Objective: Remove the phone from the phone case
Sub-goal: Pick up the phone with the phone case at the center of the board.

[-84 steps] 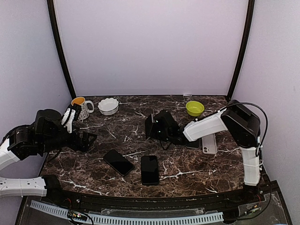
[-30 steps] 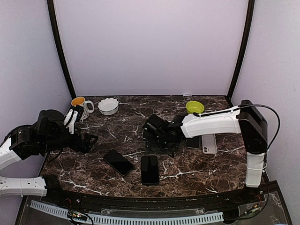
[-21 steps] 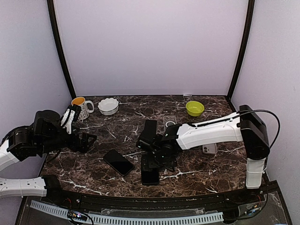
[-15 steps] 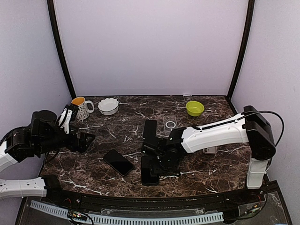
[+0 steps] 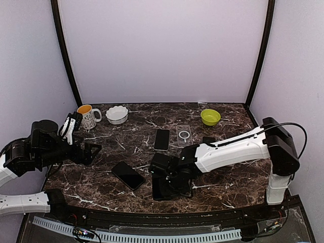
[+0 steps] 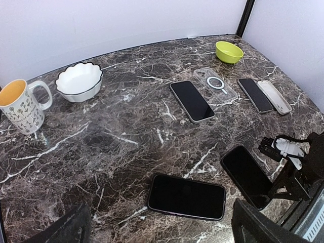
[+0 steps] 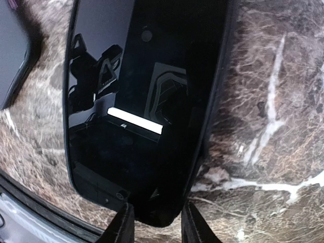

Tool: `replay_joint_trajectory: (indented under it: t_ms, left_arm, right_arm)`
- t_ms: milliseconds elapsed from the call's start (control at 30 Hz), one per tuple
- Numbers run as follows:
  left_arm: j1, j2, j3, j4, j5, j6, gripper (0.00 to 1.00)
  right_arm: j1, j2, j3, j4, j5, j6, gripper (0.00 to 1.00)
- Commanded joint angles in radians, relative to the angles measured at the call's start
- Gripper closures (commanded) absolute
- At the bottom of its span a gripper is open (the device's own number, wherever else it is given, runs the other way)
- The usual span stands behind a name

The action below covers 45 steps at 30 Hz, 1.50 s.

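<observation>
Change: right arm [image 5: 228,147] has swung onto the cased phone [image 7: 147,101].
Right jaws: spread, phone's end between them.
Left jaws: spread, well apart from it.
Meaning: grip comes next.

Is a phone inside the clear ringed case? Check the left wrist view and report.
No, the clear case lies empty and see-through, with a black phone lying flat beside it.

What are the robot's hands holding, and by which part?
The left gripper is open and empty. The right gripper straddles one end of the black-cased phone; whether it clamps it cannot be told.
</observation>
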Motion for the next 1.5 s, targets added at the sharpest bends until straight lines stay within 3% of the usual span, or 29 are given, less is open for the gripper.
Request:
replay_joint_trajectory:
  t_ms: [0,100,267,400,567,667,800,933,1067,1200,1467]
  left_arm:
    - [0.003,-0.019,-0.013,0.017,-0.002,0.007,0.01]
    - [0.003,-0.023,-0.016,0.019,-0.003,0.007,0.01]
    - [0.003,-0.030,-0.019,0.022,0.002,0.011,0.01]
    - [0.003,-0.033,-0.022,0.024,0.007,0.013,0.01]
    - [0.003,-0.039,-0.021,0.025,0.004,0.013,0.01]
    - [0.003,-0.040,-0.021,0.024,-0.001,0.013,0.01]
    - [0.002,-0.041,-0.021,0.024,-0.004,0.013,0.01]
    - [0.004,-0.042,-0.023,0.026,0.001,0.015,0.01]
    - [0.003,-0.048,-0.023,0.027,0.003,0.016,0.01]
    - [0.002,-0.057,-0.025,0.029,0.006,0.018,0.01]
    - [0.003,-0.065,-0.029,0.033,0.020,0.022,0.01]
  right_arm:
    - [0.030,0.106,-0.067,-0.118,-0.013,0.003,0.71]
    - [0.035,0.137,-0.085,-0.105,-0.025,-0.005,0.70]
    - [0.030,0.082,-0.194,-0.062,-0.024,0.018,0.83]
    - [0.019,0.113,-0.223,-0.053,-0.034,-0.001,0.83]
    - [0.020,0.146,-0.206,-0.011,-0.059,-0.019,0.73]
    - [0.016,0.144,-0.147,-0.052,-0.021,-0.028,0.51]
    - [0.004,0.110,-0.061,-0.100,0.035,-0.024,0.42]
    - [0.006,0.112,0.041,-0.139,0.059,-0.022,0.23]
    - [0.016,0.176,0.163,-0.187,0.065,-0.021,0.11]
    - [0.023,0.248,0.252,-0.241,0.099,0.005,0.05]
    - [0.027,0.261,0.328,-0.207,0.130,0.061,0.04]
